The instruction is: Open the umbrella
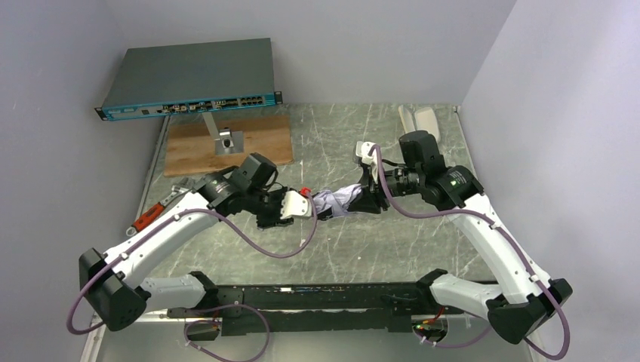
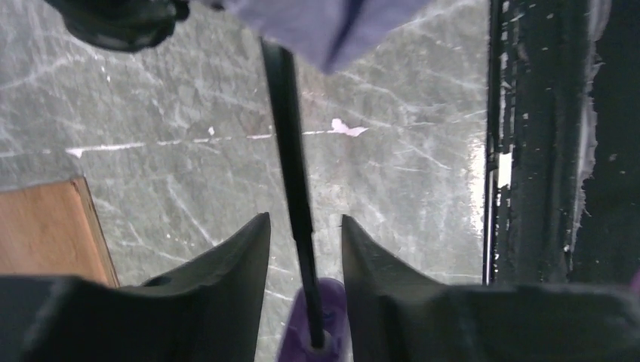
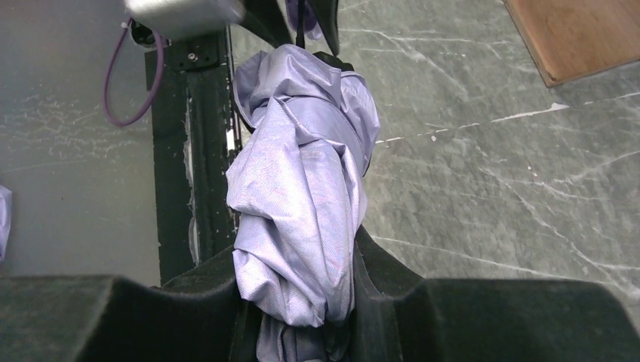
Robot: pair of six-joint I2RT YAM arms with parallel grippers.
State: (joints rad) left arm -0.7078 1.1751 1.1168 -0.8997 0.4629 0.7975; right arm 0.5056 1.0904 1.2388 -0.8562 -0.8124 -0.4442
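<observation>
Folding umbrella [image 1: 332, 202] stretched between two arms, canopy [image 3: 302, 151] not yet spread.
Right gripper [image 3: 298, 249] clamps the bundled canopy; left gripper [image 2: 302, 219], at its 9 o'clock, pinches the handle [image 2: 313, 320], shaft [image 2: 290, 136] exposed.

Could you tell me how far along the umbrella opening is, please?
Done: the umbrella is held at both ends, some black shaft exposed. In hand: left fingers hold the handle end; right fingers clamp the canopy. Remaining: the canopy is bundled, not spread.
</observation>
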